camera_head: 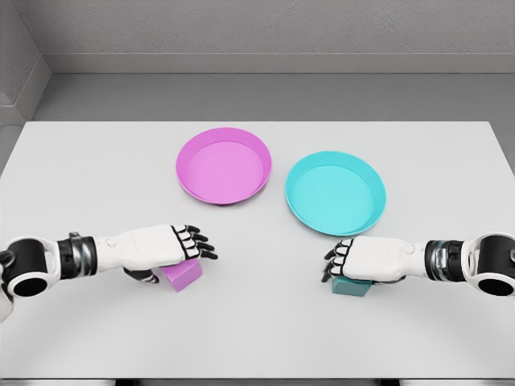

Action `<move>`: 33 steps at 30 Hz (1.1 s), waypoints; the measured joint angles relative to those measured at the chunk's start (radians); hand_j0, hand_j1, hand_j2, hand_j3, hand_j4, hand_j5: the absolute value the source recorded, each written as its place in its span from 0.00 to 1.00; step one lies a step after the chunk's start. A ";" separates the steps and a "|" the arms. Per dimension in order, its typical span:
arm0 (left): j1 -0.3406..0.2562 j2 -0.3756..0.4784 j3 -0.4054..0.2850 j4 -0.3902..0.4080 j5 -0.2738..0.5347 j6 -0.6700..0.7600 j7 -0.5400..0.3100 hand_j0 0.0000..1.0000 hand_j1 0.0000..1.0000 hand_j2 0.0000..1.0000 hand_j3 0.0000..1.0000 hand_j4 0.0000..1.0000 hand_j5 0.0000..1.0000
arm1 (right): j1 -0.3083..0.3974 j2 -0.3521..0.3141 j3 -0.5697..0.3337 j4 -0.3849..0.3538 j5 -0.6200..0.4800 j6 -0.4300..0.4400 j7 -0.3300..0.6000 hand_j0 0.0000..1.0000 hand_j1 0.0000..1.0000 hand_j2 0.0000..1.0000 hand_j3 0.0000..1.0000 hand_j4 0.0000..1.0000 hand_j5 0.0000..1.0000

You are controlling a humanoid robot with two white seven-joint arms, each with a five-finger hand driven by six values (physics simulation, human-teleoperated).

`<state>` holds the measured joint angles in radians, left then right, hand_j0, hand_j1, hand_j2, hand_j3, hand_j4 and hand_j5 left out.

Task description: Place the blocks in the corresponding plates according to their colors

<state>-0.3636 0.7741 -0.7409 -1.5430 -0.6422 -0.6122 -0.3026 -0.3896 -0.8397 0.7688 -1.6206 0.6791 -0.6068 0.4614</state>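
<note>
the left robot hand [187, 244] is lying low over the pink block [182, 275], palm down, with its fingers reaching past the block's far edge and the thumb side tucked against its near left; whether it is already clamping the block or only covering it, i cannot tell. the right robot hand [348, 259] is sitting the same way on the teal block [351, 285], fingers curling over the block's left end, and here too the grip is not clear enough to call. both blocks are resting on the white desk [257, 330], near the front, well apart from each other.

beyond the hands, the pink plate [187, 181] is lying up and to the right of the pink block, and the teal plate [294, 207] is sitting just above the right robot hand, much nearer to its block. the colours are matching side for side, so no crossing of arms looks needed.

to do this step well, each hand is probably needing to close firmly on opposite faces of its block, lift straight up until clear of the desk, then carry over the raised rim before lowering. the teal rim is close, so a low sweep risks nudging the plate.
</note>
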 measured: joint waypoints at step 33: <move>-0.005 -0.017 -0.008 0.034 0.011 0.001 -0.012 0.61 0.61 0.61 0.61 0.61 0.61 | -0.044 0.018 -0.018 -0.035 -0.013 -0.006 0.040 0.64 0.64 0.64 0.64 0.64 0.64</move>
<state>-0.3682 0.7570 -0.7494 -1.5092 -0.6316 -0.6116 -0.3144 -0.4341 -0.8214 0.7507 -1.6556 0.6665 -0.6131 0.5018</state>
